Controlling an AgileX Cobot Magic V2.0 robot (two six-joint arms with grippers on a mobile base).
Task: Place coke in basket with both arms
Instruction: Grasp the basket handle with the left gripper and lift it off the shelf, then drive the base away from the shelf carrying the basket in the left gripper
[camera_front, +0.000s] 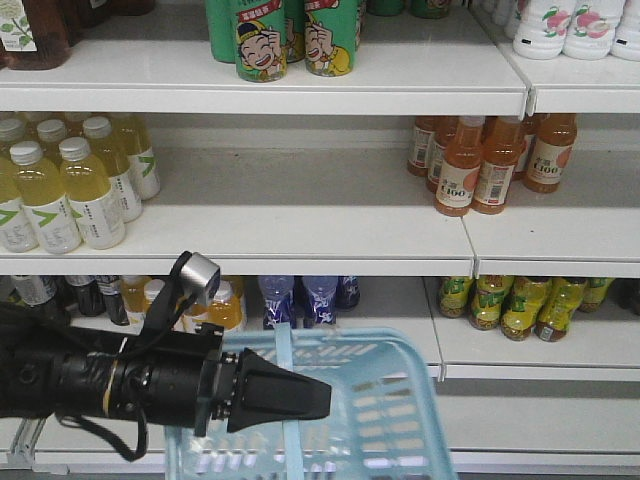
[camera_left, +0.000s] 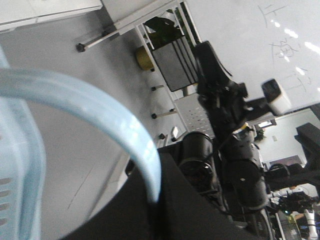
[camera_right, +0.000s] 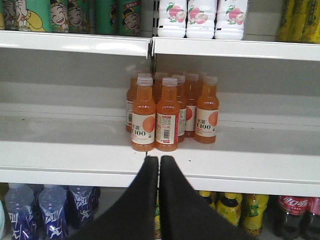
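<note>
Left gripper (camera_front: 322, 398) clamps the handle (camera_left: 100, 115) of the basket (camera_front: 400, 340) near and low, right gripper (camera_right: 159, 161) is pinched together, empty, facing the orange bottles (camera_right: 165, 112), and the coke (camera_right: 291, 212) stands far lower-right one level below, so it should spread its fingers and descend right before reaching.

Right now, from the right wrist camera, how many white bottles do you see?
3 white bottles on the top shelf: left, middle, right; more may hide behind.

Mid shelf (camera_right: 65, 132) bare left of orange btls (camera_right: 170, 115); coke (camera_right: 294, 212) low, yellow btls (camera_right: 252, 212) just beside.
</note>
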